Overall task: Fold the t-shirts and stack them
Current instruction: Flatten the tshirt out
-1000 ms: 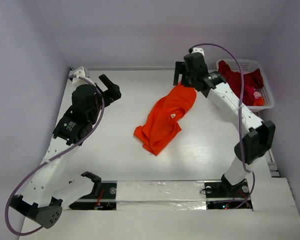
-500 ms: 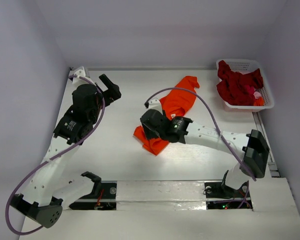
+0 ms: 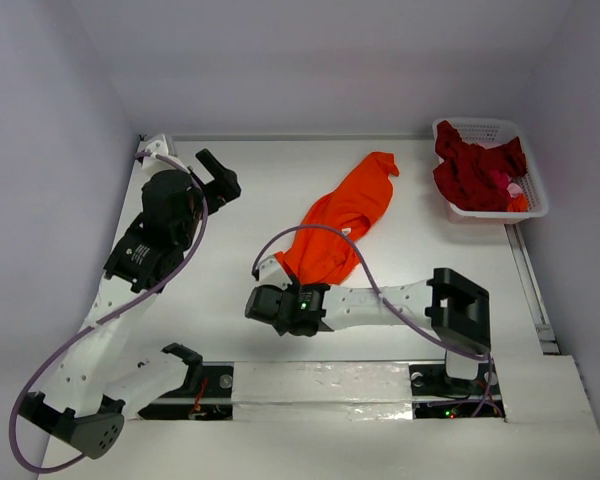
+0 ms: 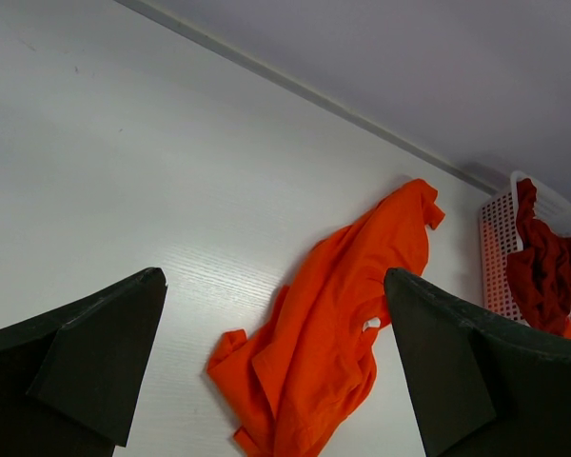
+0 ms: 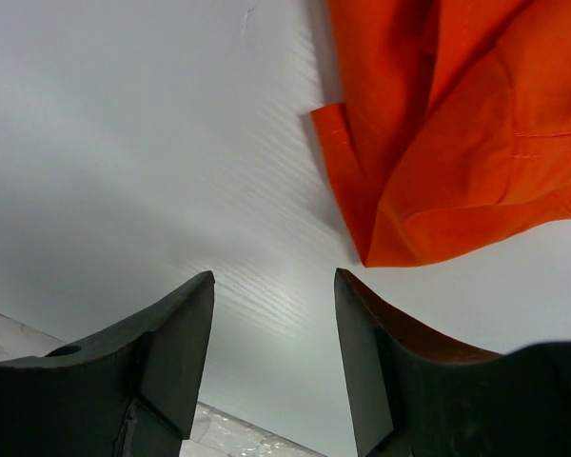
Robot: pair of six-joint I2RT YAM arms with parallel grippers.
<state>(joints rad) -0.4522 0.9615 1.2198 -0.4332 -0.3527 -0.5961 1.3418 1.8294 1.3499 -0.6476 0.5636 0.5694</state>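
Note:
One bright orange t-shirt [image 3: 342, 222] lies crumpled and stretched out on the white table, running from the far right toward the near middle. It also shows in the left wrist view [image 4: 333, 324] and in the right wrist view [image 5: 457, 114]. The dark red t-shirts [image 3: 475, 168] are heaped in the white basket [image 3: 487, 126]. My right gripper [image 3: 258, 302] is open and empty, low over the table just near-left of the orange shirt's lower end [image 5: 274, 276]. My left gripper [image 3: 220, 178] is open and empty at the far left, apart from the shirt [image 4: 274, 276].
The basket stands at the far right corner, also seen in the left wrist view [image 4: 500, 248] with the dark red shirts [image 4: 547, 271]. Grey walls close the table at the back and sides. A taped strip [image 3: 320, 385] runs along the near edge between the arm bases.
My right arm has swung from the shirt's far end, across the shirt, down to its near-left end. The orange shirt has not moved. The left arm has not moved.

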